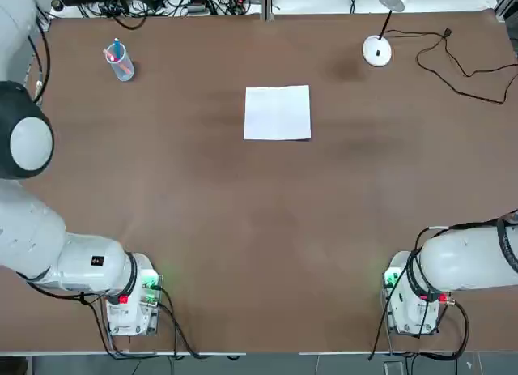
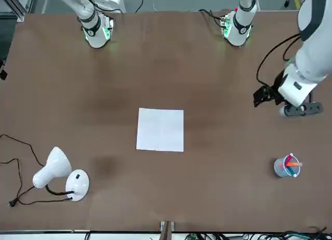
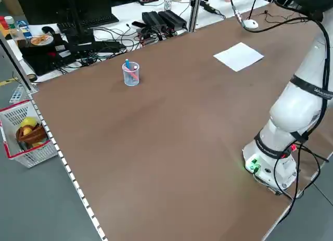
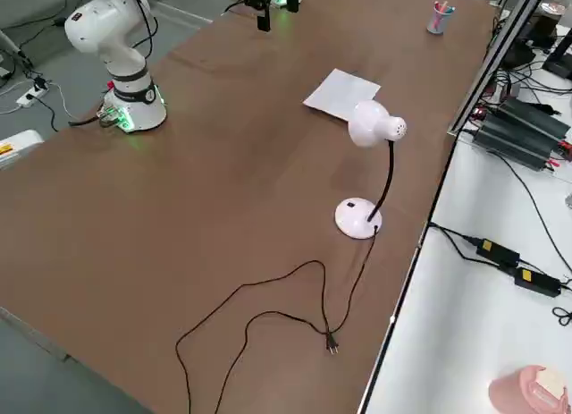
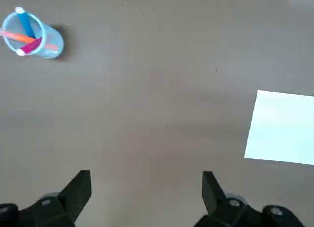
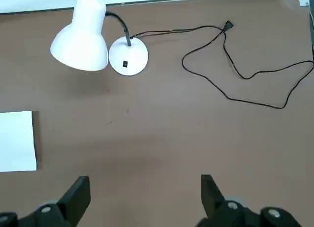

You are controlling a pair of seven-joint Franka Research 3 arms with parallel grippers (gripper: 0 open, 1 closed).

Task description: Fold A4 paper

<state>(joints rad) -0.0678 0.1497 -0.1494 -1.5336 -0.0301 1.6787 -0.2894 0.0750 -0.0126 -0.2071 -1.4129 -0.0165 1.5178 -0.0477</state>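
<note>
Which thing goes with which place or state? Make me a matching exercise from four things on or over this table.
1. Paper
2. Cup
3. Lamp base
4. Left gripper

A. open, with nothing between its fingers
B. round and white, beside a dark cord
C. flat, between cup and lamp
D. holding pens

Pairs: 1-C, 2-D, 3-B, 4-A

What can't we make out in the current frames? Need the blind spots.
- Right gripper: mostly out of frame in the front view, only its tip showing at the left edge.
- Paper: cut off by the right edge in the left wrist view; underside hidden against the table in every view, so layer count can't be told.
- Lamp: bulb hidden by its shade in the top view.
- Pens: lower ends blurred through the cup in the left wrist view.
</note>
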